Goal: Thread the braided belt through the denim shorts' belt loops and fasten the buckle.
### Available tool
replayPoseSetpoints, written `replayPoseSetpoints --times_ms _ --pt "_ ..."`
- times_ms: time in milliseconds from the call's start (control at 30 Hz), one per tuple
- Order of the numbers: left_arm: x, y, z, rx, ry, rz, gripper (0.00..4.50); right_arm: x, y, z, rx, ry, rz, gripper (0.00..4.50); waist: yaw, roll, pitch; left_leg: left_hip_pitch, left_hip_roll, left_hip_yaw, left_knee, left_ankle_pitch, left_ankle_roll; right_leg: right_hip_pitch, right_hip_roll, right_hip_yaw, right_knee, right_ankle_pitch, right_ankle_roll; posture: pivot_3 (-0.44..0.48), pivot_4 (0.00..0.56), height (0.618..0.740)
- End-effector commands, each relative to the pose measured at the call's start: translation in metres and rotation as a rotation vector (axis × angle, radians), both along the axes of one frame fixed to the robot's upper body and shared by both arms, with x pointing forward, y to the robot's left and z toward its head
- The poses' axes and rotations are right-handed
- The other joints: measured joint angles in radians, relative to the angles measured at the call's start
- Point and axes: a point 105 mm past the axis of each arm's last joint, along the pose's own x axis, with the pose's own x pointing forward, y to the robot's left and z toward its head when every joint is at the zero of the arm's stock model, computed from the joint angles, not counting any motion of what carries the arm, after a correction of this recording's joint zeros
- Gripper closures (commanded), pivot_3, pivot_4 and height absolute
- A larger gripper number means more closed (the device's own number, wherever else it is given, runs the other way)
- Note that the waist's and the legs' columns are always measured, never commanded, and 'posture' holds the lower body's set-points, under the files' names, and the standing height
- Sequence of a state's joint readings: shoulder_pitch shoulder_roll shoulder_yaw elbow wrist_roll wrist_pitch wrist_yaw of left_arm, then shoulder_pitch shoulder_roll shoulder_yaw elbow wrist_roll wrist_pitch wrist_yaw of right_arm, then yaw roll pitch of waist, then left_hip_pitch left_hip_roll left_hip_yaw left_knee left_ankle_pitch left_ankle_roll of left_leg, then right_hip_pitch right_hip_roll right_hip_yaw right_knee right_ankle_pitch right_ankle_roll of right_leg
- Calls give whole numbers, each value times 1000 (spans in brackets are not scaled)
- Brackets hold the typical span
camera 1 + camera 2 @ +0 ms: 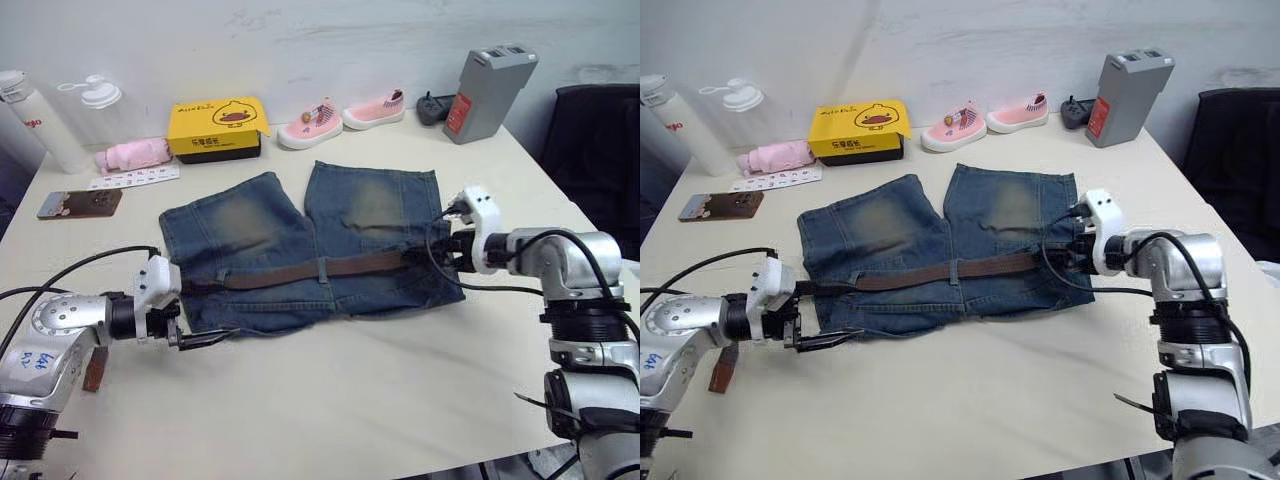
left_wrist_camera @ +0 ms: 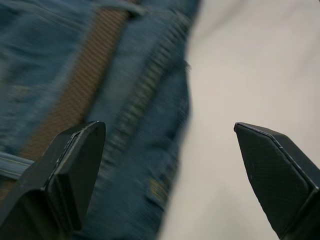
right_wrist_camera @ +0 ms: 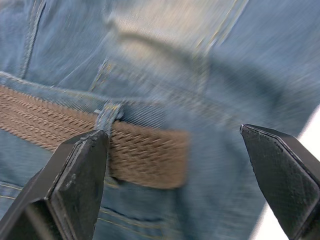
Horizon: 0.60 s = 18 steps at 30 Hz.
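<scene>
Along waistband: braided belt (image 1: pixel 300 271) | between open left gripper (image 1: pixel 205 339), right gripper (image 1: pixel 440 256)

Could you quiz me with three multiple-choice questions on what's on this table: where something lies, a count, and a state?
1. Where does the braided belt lie?
A. Across the waist of the denim shorts
B. On the yellow box
C. Beside the phone

2. How many pink shoes stand at the table's far edge?
A. One
B. Two
C. Four

3. How are the left gripper's fingers?
A. Shut on the belt
C. Shut on the shorts
B. Open, holding nothing

Answers: 1 A, the brown strap runs along the waistband. 2 B, a pair stands side by side. 3 B, the left wrist view shows a wide gap between them.
</scene>
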State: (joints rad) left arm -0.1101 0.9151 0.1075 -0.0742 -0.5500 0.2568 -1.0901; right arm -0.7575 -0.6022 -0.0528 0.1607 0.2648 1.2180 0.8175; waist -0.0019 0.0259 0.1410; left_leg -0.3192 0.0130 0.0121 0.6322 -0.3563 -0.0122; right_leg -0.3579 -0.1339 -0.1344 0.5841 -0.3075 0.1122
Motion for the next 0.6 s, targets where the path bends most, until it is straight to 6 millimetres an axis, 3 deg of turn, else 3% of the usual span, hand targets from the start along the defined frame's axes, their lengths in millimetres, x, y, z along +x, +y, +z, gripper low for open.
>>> replayPoseSetpoints --times_ms 33,133,233,400,600 --pt "4 4 10 -10 -43 37 0 1 8 4 36 -8 29 21 0 0 0 0 0 0 0 0 0 0 0 0 0 0 0 0 150 712" --pt "8 8 11 -19 -47 74 0 1 14 1 46 -7 42 844 1 0 0 0 0 1 0 0 -1 0 0 0 0 0 0 0 150 712" --pt "17 17 13 -33 -33 132 0 0 19 3 58 -31 50 2302 2 0 0 0 0 1 0 1 -1 0 0 0 0 0 0 0 150 712" --pt "48 38 17 -131 58 320 0 -3 24 9 71 -80 47 4094 0 -2 -1 0 0 1 0 2 -3 0 1 -1 1 0 0 0 150 712" --pt "62 39 -19 -160 362 443 0 -14 27 12 27 -130 50 4178 -1 -2 -1 1 0 1 -1 2 -3 -1 1 0 2 0 0 0 150 712"
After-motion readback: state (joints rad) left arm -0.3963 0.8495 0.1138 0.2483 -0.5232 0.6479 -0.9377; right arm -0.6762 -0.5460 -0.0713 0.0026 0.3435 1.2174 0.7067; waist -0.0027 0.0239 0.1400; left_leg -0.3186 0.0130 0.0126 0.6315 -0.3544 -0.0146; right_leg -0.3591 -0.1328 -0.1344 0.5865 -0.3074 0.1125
